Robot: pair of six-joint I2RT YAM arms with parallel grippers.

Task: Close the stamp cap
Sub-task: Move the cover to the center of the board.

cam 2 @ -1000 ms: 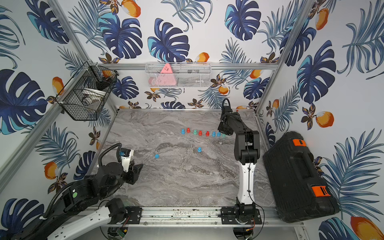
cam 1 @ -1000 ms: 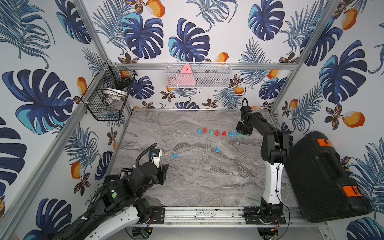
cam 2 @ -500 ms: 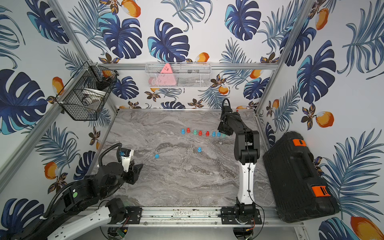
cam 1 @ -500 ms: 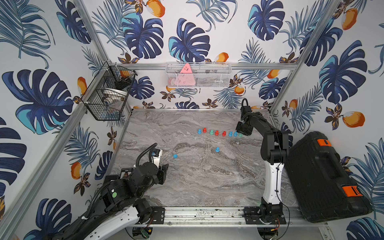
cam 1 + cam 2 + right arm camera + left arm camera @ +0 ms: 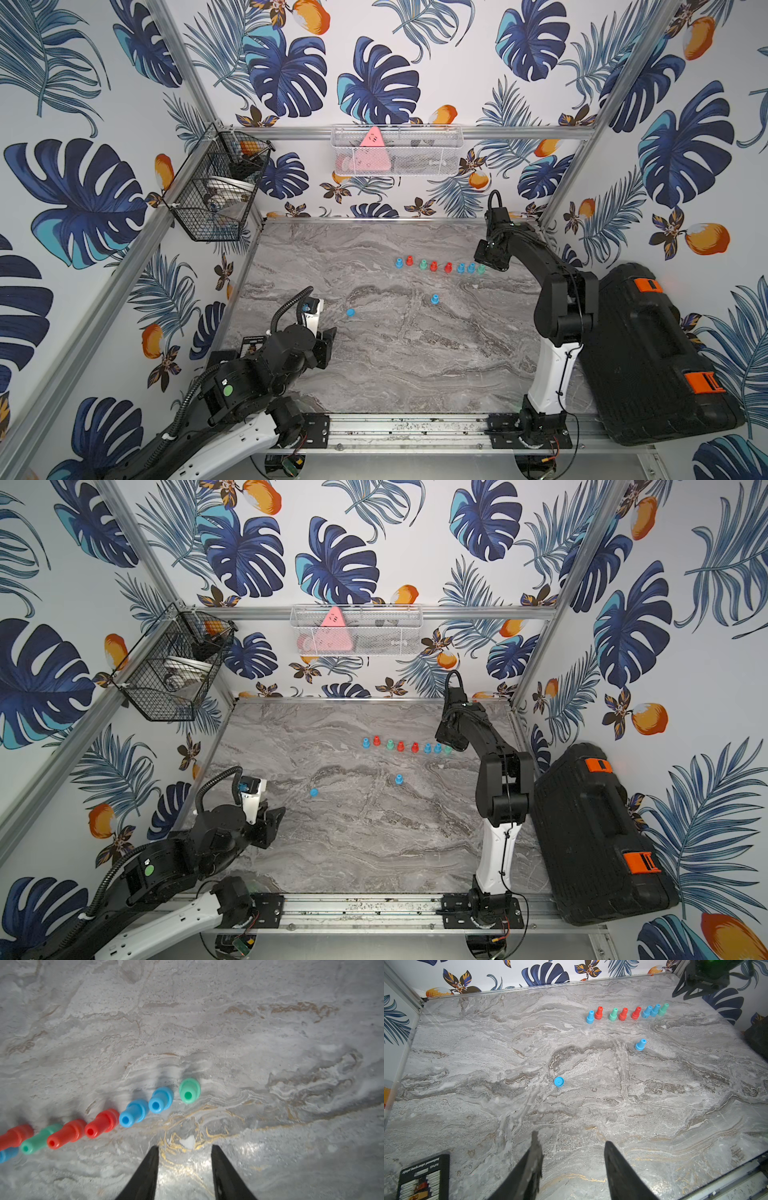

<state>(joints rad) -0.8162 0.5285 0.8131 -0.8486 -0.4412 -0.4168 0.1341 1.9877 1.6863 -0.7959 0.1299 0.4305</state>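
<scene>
The blue cap (image 5: 350, 312) lies on the surface (image 5: 415, 365), nearer its left edge, apart from the single blue stamp (image 5: 434, 299). The left claw (image 5: 571, 1139) and the right claw (image 5: 185, 1148) are both released and grasp nothing.

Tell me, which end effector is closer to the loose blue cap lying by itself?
Left. The left end effector sits a short way from the blue cap; the right end effector is across the table, by the green stamp ending the row.
</scene>
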